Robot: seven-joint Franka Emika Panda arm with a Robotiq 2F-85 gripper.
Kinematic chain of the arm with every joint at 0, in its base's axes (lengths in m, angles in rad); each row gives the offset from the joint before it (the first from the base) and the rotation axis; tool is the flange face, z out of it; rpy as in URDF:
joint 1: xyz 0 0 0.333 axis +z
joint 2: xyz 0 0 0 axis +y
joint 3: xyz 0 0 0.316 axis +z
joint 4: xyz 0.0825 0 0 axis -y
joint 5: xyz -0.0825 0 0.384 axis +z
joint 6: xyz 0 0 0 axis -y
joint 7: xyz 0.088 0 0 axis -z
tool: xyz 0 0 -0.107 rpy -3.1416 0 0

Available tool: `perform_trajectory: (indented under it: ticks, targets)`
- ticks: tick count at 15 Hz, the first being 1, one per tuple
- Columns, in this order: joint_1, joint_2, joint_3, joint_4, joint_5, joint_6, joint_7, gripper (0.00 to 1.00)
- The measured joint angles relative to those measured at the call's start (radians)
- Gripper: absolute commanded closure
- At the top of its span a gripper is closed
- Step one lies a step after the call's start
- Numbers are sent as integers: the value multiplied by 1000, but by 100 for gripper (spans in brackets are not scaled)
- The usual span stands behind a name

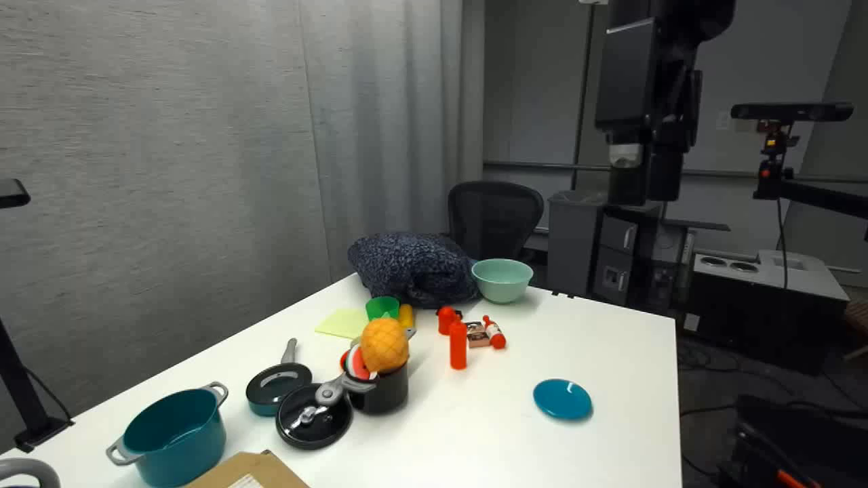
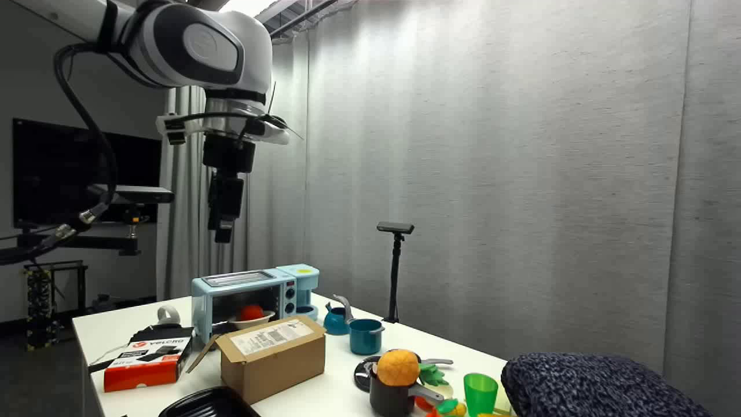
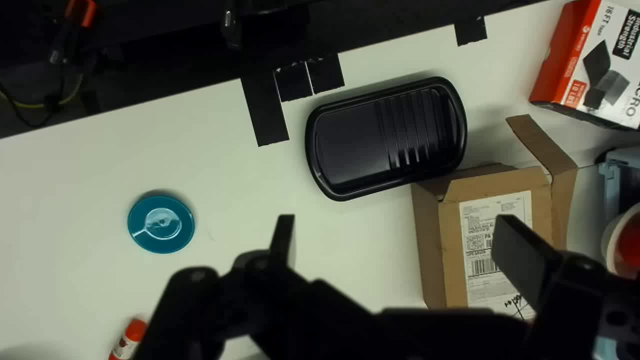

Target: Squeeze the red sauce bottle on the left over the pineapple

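Gray curtains and a dark office chair stand behind a white table. From the left in an exterior view, a teal pot comes first, with part of a cardboard box just beside it. Next are a small teal pan with a dark inside and a round black lid; whether these two touch, I cannot tell. Then comes a black pot. On top of it, in both exterior views, rests the pineapple, with a watermelon slice beside the fruit. Behind are a green cup and a dark blue fuzzy cloth.

Right of the black pot and apart from it, the red sauce bottle stands upright on the table. Near it a red-and-white bottle lies on its side, and farther back sits a mint bowl. Farther right, a teal disc lies flat.

At the far right the gripper hangs high, well apart from bottle and fruit. Its fingers are spread wide; the wrist view shows tabletop and cardboard below, between them, and a black tray near the box.
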Motion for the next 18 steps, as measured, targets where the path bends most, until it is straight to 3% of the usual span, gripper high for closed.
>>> perform_trajectory:
  ticks: [18]
  targets:
    - [-1,2,0,-6,-11,15,1,0]
